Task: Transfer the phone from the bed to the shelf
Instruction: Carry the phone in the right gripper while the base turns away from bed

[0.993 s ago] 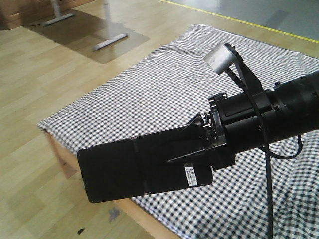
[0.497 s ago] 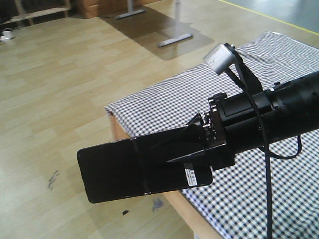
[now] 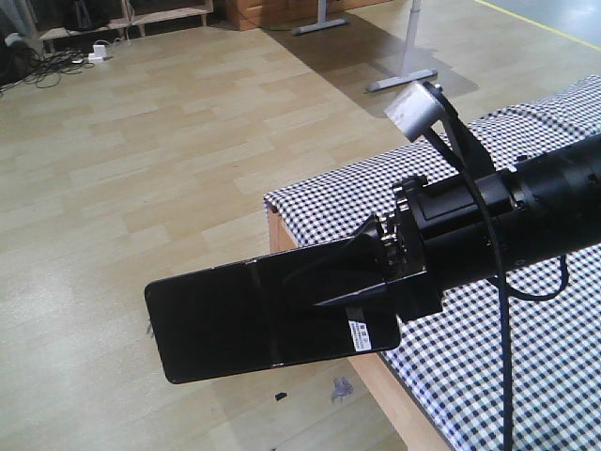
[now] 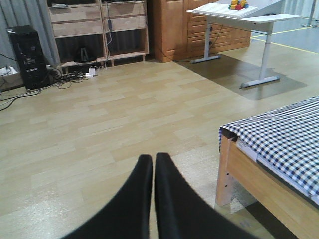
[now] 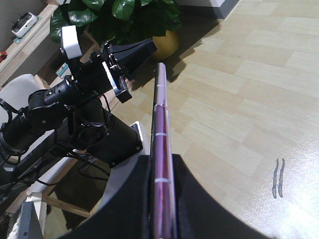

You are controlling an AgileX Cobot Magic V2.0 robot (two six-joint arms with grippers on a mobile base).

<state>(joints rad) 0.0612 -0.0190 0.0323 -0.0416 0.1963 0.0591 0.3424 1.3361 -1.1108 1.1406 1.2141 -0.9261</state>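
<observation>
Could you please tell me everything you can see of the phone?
The phone is a thin, glossy black slab with rounded corners, a pinkish-silver edge and a small white sticker near its gripped end. It is off the bed, held in the air with its long side roughly level, and shows against the floor in the front view. Only the right gripper touches it, shut on one end with a finger on each face.
</observation>
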